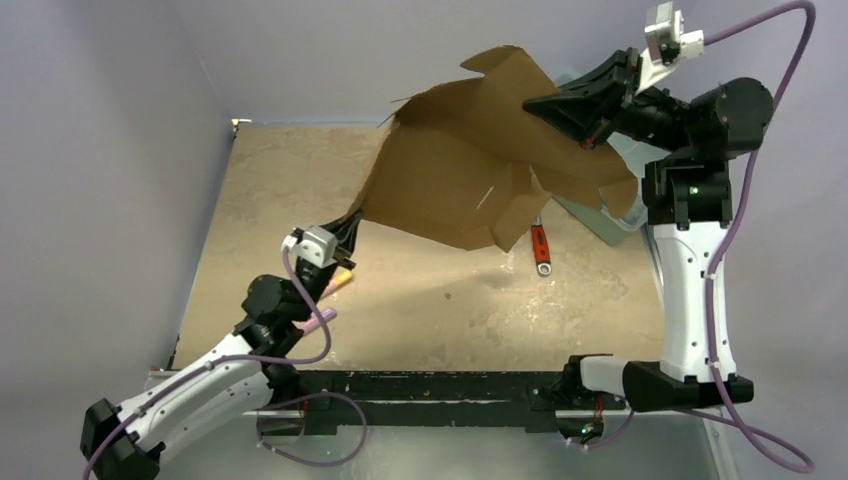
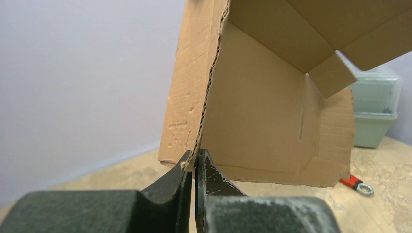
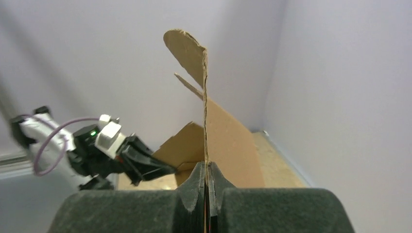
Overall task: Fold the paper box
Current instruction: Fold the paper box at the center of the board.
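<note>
Left pincer is clamped on a lower corner of the box and right pincer pinches its top edge, so the half-folded box hangs above the bench. Toolbox sits far right, with a red wrench nearby.

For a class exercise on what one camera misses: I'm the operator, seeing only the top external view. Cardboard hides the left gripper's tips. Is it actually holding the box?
Observer: Yes. The left wrist view shows the left gripper shut on the paper box, pinching a corrugated edge at its lower corner.
Operator: And the right one?
Observer: The right gripper is shut on a panel seen edge-on; a rounded flap rises above it.
Operator: What's behind the box?
Observer: A translucent grey-green toolbox stands there.
</note>
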Controlling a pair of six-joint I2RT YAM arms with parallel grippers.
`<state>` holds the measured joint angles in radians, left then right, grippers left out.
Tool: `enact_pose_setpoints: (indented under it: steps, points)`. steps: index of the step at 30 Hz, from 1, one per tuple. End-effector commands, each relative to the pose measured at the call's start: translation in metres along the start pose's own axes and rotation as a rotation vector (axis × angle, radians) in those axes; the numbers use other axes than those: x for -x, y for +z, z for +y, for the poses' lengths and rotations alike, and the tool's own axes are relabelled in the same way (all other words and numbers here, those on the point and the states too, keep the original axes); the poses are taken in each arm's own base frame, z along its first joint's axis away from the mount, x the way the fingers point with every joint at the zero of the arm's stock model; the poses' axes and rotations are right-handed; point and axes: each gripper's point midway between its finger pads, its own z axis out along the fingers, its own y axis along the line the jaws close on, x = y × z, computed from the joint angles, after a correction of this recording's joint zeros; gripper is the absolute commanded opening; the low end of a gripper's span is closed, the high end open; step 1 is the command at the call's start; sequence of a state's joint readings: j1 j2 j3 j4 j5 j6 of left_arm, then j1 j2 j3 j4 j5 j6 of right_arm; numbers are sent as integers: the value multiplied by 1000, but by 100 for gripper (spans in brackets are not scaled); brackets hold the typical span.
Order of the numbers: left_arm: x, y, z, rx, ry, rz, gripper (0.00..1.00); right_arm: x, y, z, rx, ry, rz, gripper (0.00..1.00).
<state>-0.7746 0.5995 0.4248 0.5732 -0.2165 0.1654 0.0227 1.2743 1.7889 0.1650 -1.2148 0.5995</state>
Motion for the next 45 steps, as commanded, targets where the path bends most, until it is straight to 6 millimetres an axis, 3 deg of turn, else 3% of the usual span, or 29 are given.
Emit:
enact_pose_setpoints:
  steps: [1, 4, 10, 18, 22, 29, 35, 40, 45]
  points:
    - [-34, 5, -4, 60, -148, 44, 0, -11, -10, -43, -326, -167, 34, 0]
    - [-55, 8, -6, 88, -198, 86, 0, -34, -13, -52, -360, -146, 68, 0]
    - [-93, 11, -13, 122, -328, 176, 0, -105, -13, -82, -453, -126, 174, 0]
    - [-146, -17, -12, 210, -521, 256, 0, -166, -36, -136, -727, -31, 181, 0]
    - [-174, -27, -18, 204, -524, 344, 0, -198, -36, -135, -706, 19, 228, 0]
    - [-208, -35, -37, 142, -524, 459, 0, -266, -14, -118, -589, 46, 367, 0]
    - [-230, -47, -40, 162, -524, 537, 0, -283, -16, -128, -632, 43, 407, 0]
    - [-233, -52, -39, 176, -535, 554, 1, -294, -17, -128, -627, 49, 422, 0]
    - [-230, -51, -43, 160, -544, 577, 20, -299, -15, -124, -589, 54, 430, 0]
